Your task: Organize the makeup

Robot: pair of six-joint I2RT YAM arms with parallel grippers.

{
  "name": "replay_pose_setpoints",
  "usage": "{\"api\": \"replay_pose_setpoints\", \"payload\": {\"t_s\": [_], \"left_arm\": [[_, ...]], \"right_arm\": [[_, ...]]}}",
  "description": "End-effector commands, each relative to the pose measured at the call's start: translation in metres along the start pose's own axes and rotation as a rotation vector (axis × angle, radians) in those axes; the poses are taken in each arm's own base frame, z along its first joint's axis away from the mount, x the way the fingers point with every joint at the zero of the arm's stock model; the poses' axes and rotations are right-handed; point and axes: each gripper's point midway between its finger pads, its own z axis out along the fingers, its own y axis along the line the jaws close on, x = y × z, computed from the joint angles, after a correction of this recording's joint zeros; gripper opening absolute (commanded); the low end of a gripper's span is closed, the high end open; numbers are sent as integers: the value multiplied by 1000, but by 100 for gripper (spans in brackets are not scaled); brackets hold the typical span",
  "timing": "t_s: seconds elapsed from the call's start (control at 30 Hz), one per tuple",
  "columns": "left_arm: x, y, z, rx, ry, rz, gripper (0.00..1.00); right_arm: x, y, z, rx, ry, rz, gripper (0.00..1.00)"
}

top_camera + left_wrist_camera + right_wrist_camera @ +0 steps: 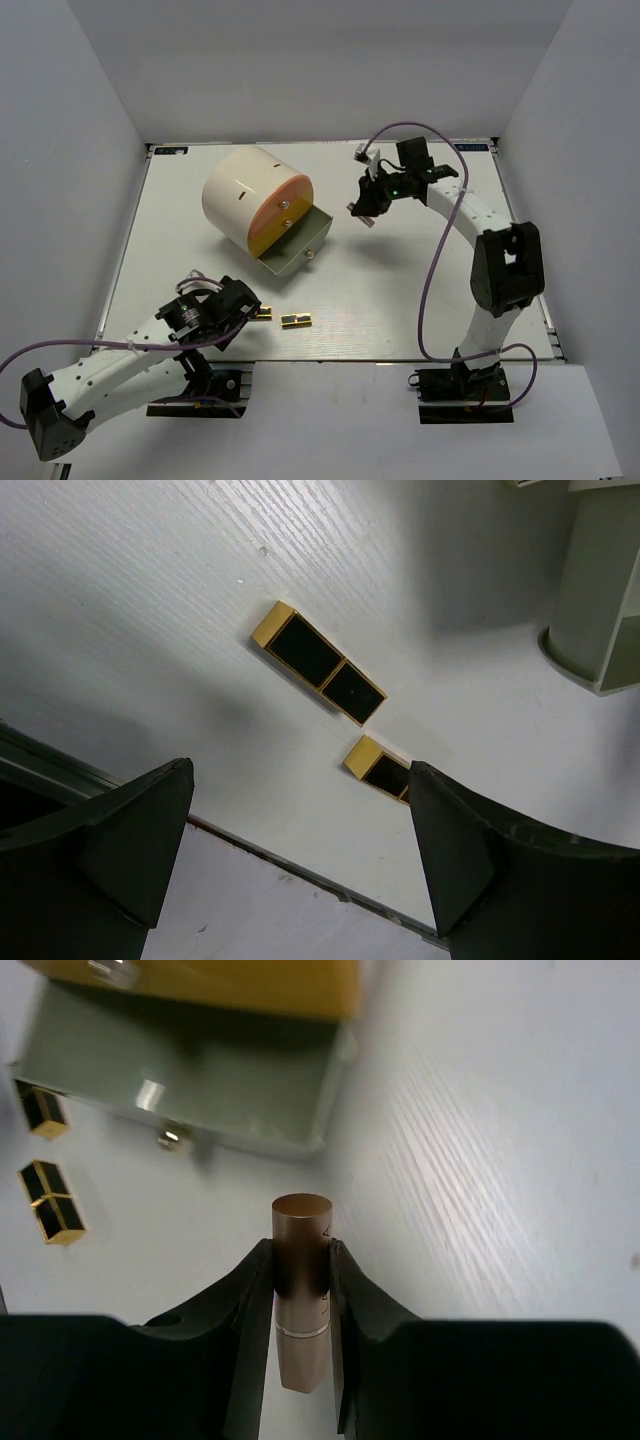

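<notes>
The left arm [105, 368] and right arm [468, 212] wear white link shells between black joint housings. A row of small dark dots runs along the left arm's white link. A lavender cable [423, 290] loops beside the right arm, and a second cable [60, 346] of the same colour trails by the left. A green light [397, 186] glows at the right wrist. The left gripper [300, 770] has matte dark, wedge-shaped fingers [130, 845]. The right gripper [300, 1250] has black, curved, tapering fingers [235, 1305].

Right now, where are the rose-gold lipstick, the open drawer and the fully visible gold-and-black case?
rose-gold lipstick [302, 1290]: right wrist view, on the middle of its barrel.
open drawer [298, 240]: top external view, on its grey-green panel.
gold-and-black case [318, 663]: left wrist view, where its two black panels meet.
</notes>
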Motion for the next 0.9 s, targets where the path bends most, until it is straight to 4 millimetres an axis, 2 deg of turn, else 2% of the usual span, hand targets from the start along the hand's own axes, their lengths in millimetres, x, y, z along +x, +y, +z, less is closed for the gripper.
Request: {"api": "replay_pose_setpoints", "payload": {"t_s": [0.0,0.1,0.13,0.17,0.2,0.27,0.33,0.47,0.63,0.77,0.83,0.87], "left_arm": [[-1,-2,1,10,-7,-28,98],[-1,-1,2,9,-8,-25,98],[0,-1,2,10,-6,-25,98],[0,-2,3,13,-6,-26,98],[0,-1,3,10,-7,-25,98],[0,-1,3,11,-6,-25,98],[-1,0,2,11,-9,-25,98],[-2,-1,1,17,-7,-31,98],[1,0,3,20,3,-34,98],[2,-1,4,23,2,-36,98],[2,-3,5,23,0,-34,98],[1,-3,5,22,-3,-34,98]], "right_arm": [[-69,57,-18,-181,-213,-374,0],[-79,90,-10,-259,-257,-633,0],[-83,93,-7,-263,-278,-772,0],[-83,93,-4,-256,-276,-831,0],[-83,104,6,-271,-271,-897,0],[-87,101,17,-243,-257,-1053,0],[-91,105,25,-254,-251,-1210,0],[-84,100,41,-260,-197,-1411,0],[-82,102,54,-267,-175,-1519,0],[-62,106,64,-320,-138,-1523,0],[-57,109,69,-329,-130,-1527,3],[-54,110,71,-337,-125,-1525,8]]}}
